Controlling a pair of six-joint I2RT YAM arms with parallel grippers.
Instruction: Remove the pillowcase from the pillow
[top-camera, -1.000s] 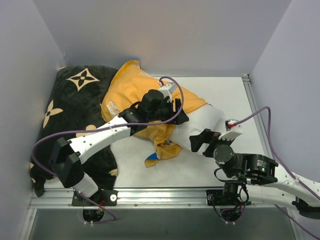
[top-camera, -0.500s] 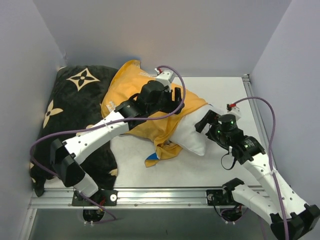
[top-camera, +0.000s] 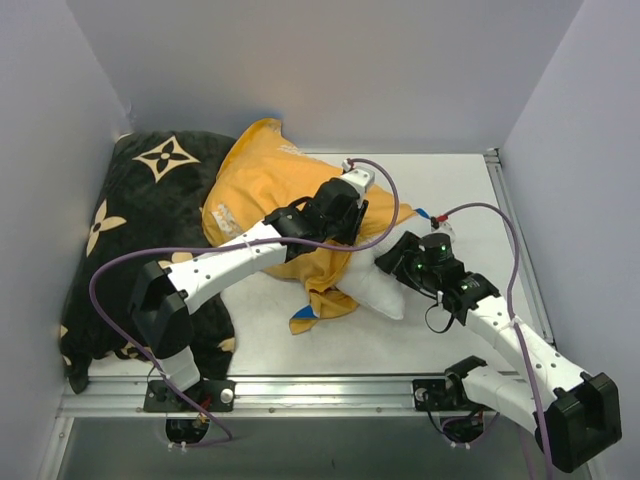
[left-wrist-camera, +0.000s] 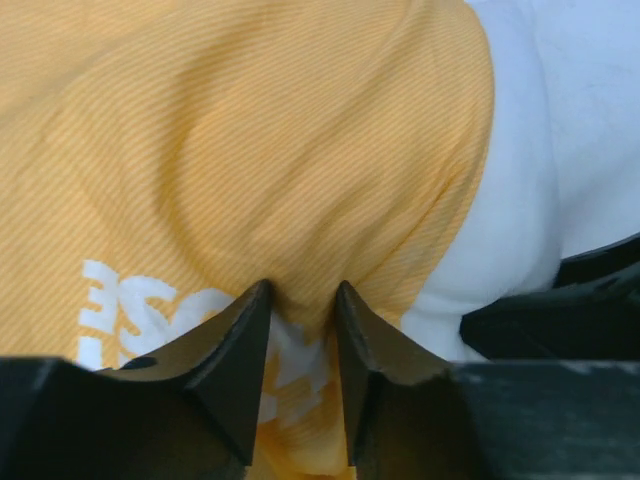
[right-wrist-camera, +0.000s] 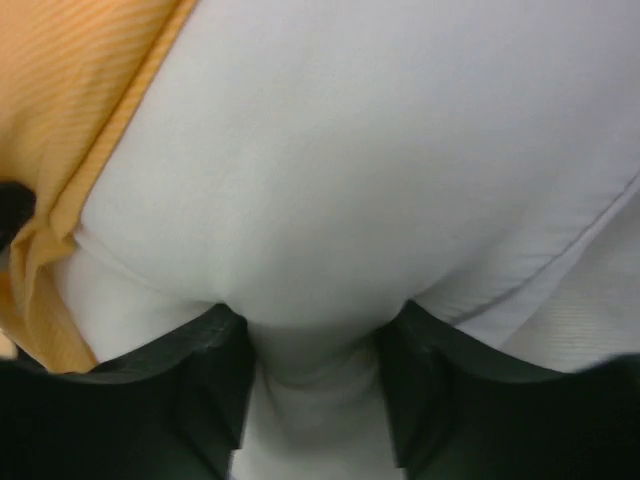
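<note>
L fingers (left-wrist-camera: 245, 340) are nearly together, pinching a small ridge of the pillowcase (top-camera: 262, 182). They grip the orange-yellow side, right by the white lettering. R fingers (right-wrist-camera: 220, 360) are clamped on a bunched fold of the pillow (top-camera: 388, 292), w/ plain white cloth squeezed btwn them.

Top view: pillowcase lies orange face up approx mid-surface. Its far-left part rides up on the black cushion (top-camera: 150, 205) w/ beige flower motifs, which fills the left side. Near hem is crumpled, w/ a bit of blue showing at the lowest corner. Pillow's white end pokes out of the case on the right/near side and rests on the pale surface (top-camera: 450, 185); the rest is hidden inside the case.

Both arms reach toward the same spot: L arm from the left over the cushion edge & case, R arm from the right. The wrists are near each other.

L wrist view: orange edge wraps over the white pillow at right, w/ dark parts of the R arm low right. R wrist view: orange hem at upper left, and a seam line crosses the white cloth at right.
</note>
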